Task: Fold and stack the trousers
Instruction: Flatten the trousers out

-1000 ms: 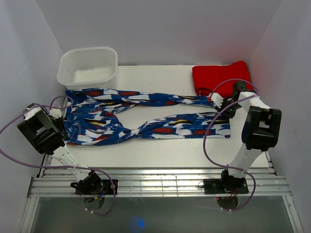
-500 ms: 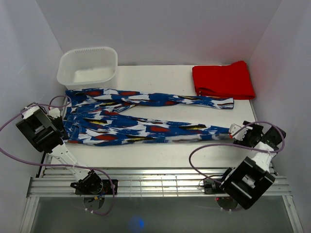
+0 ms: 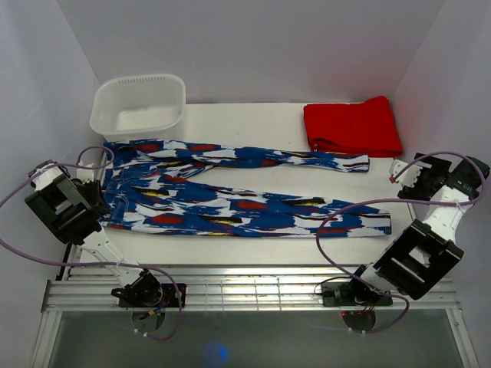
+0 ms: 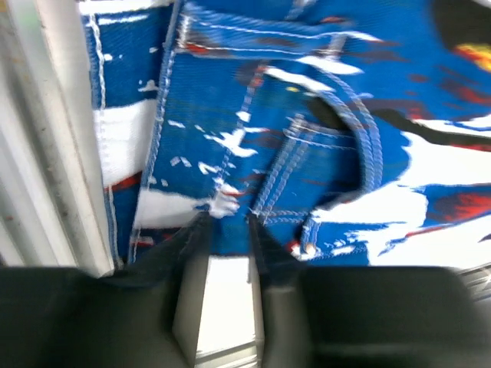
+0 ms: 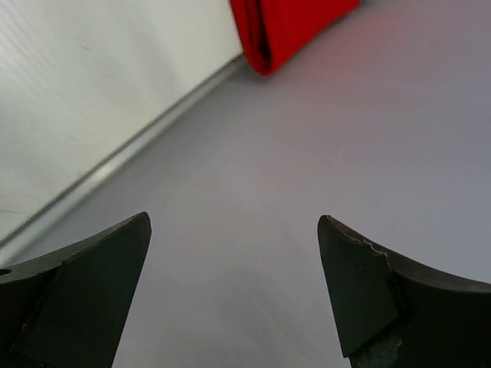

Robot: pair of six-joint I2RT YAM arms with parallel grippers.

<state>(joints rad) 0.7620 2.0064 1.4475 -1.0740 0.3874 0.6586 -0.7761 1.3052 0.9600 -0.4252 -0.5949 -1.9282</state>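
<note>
the near leg of the trousers (image 3: 253,213) is bunched and twisted toward the middle a second ago, its cuff held up near the red folded garment (image 3: 351,126). now that leg lies drawn out straight to the right on the table (image 3: 253,244), roughly parallel to the far leg, its cuff close to the right edge.

the right gripper (image 5: 234,222) has let the cuff go. it has pulled back to the right side, well apart from the fabric, with its jaws spread wide and nothing between them; its own camera shows mostly grey wall, with some bare table and a corner of the red garment.

the left gripper (image 4: 226,230) has hardly moved. it sits at the waist end by the table's left edge, its fingers (image 4: 190,253) opening slightly, and the hem of the waist lies just beyond their tips.

the trousers are now spread flat at full length, just in front of the white basin (image 3: 138,79). the straightening seems finished, so the fold itself can likely begin, though no fold is made yet.
</note>
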